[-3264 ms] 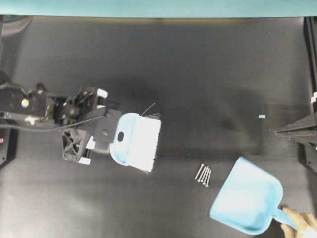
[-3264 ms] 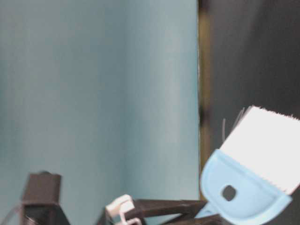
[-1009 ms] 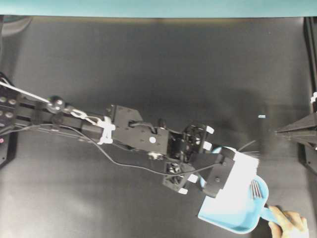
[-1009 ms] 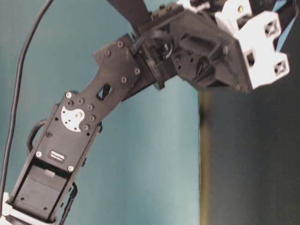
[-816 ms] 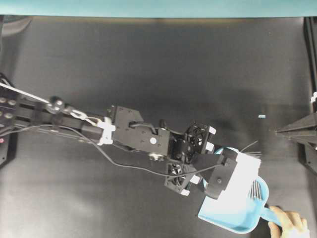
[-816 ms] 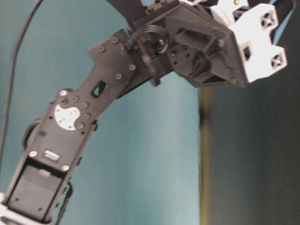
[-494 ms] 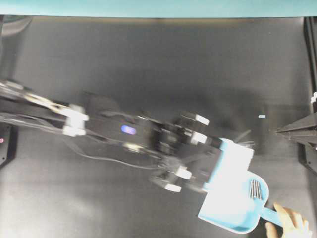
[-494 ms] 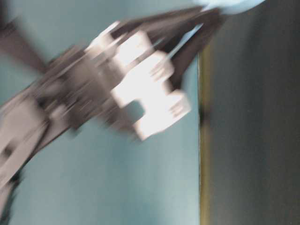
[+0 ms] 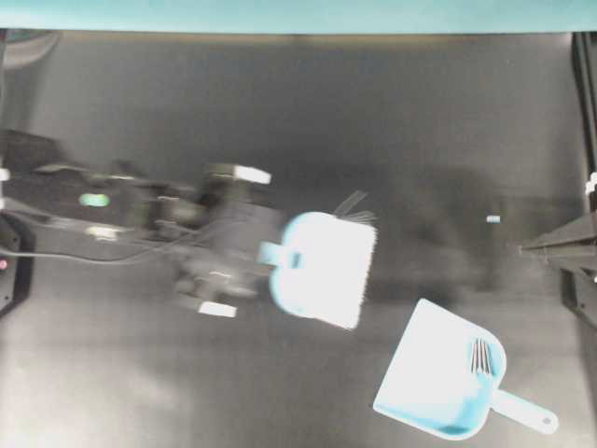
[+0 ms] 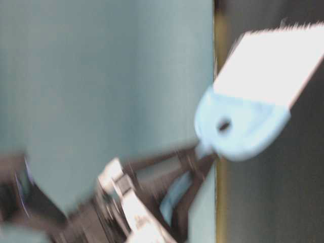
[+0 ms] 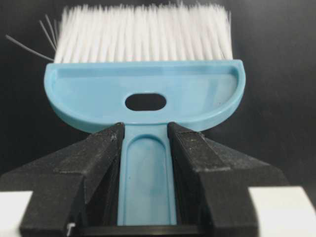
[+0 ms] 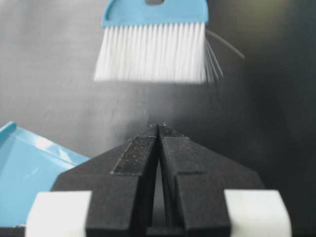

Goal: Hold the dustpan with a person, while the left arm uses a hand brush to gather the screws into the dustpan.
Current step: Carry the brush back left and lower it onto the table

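My left gripper (image 9: 264, 257) is shut on the slim handle of the light blue hand brush (image 9: 322, 271), which hangs over the middle of the black table, white bristles pointing right. The wrist view shows both fingers clamped on the handle (image 11: 147, 182) below the brush (image 11: 143, 94) head. The dustpan (image 9: 431, 385) lies at the lower right, its handle toward the right edge. Several grey screws (image 9: 481, 356) lie bunched inside it near the back rim. The person is out of view. My right gripper (image 9: 524, 247) is shut and empty at the right edge, pointing at the brush (image 12: 153, 47).
A small pale scrap (image 9: 493, 219) lies on the table at the right. A teal wall (image 9: 298, 14) runs along the far edge. The left arm (image 9: 112, 210) stretches in from the left, blurred. A corner of the dustpan (image 12: 22, 173) shows beside my right gripper (image 12: 159, 128).
The left arm has drawn the brush back to the left, out of the dustpan's mouth. The screws stay in the dustpan. The person's hand has gone from the dustpan handle.
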Robot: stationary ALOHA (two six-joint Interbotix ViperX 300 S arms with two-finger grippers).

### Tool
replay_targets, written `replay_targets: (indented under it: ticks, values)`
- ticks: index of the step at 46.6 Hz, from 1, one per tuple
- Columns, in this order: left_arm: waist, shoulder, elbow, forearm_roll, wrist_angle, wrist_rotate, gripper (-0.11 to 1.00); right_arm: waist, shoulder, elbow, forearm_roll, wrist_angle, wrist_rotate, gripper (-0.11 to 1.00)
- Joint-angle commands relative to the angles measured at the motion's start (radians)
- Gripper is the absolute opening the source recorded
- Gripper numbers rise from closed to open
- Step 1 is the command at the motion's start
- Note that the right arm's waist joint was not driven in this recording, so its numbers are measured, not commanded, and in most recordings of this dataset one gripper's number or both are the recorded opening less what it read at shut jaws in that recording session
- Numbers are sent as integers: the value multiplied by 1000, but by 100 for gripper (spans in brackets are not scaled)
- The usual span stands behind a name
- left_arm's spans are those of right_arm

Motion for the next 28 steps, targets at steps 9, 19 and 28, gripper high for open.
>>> replay_targets:
  ticks: [9,19,28]
  values:
    - [5,-86,181,2,-137,-61,30,0,3,-5,-2,-6,-2,0]
    - [-8,-83,215,2,-150,-104,30,0,3,-5,-2,-5,-2,0]
    - [-9,-71,238,2,-184,-107,30,0,3,-6,-2,-5,-2,0]
